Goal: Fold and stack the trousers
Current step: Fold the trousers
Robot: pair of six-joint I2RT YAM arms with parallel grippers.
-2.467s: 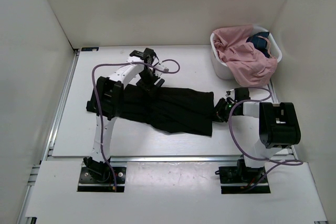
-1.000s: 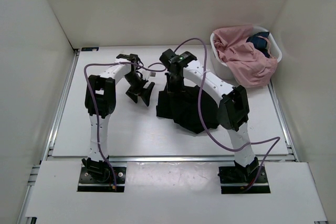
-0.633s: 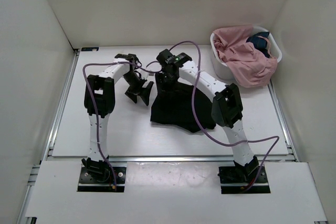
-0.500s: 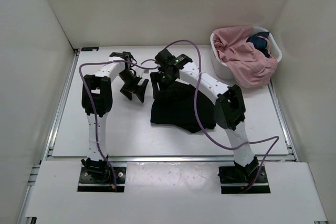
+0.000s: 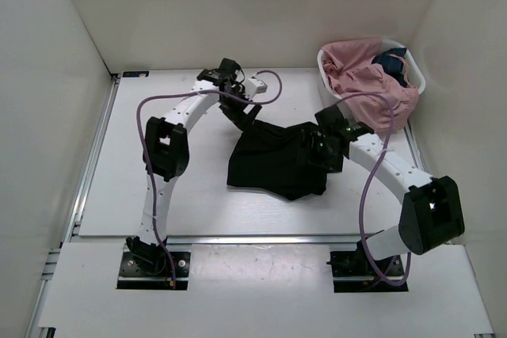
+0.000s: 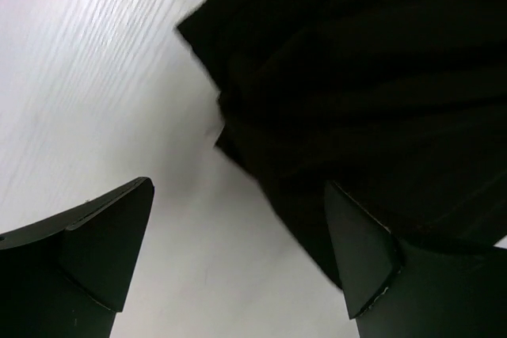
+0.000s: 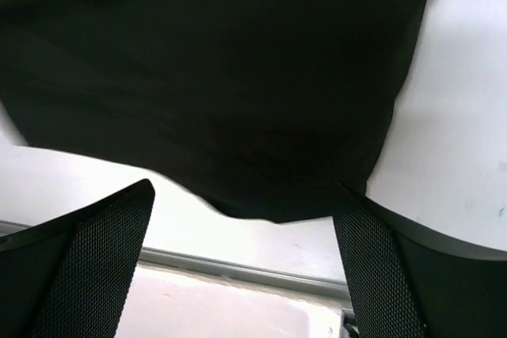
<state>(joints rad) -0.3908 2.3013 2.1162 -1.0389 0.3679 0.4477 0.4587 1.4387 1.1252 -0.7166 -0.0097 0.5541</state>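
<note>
1. Soft black fabric trousers [image 5: 273,165] lie in a folded heap at the centre of the white worktop [image 5: 158,195], seen from overhead
2. The left claw [image 5: 238,116] hangs over the heap's upper-left corner, its fingers spread wide and gripping nothing
3. The right claw [image 5: 314,148] sits at the heap's right edge, jaws also wide apart and empty
4. A white plastic basket [image 5: 333,104], upper right of the frame, holds a pink garment [image 5: 368,89] spilling over its rim, and a dark blue garment [image 5: 392,61] behind it
</note>
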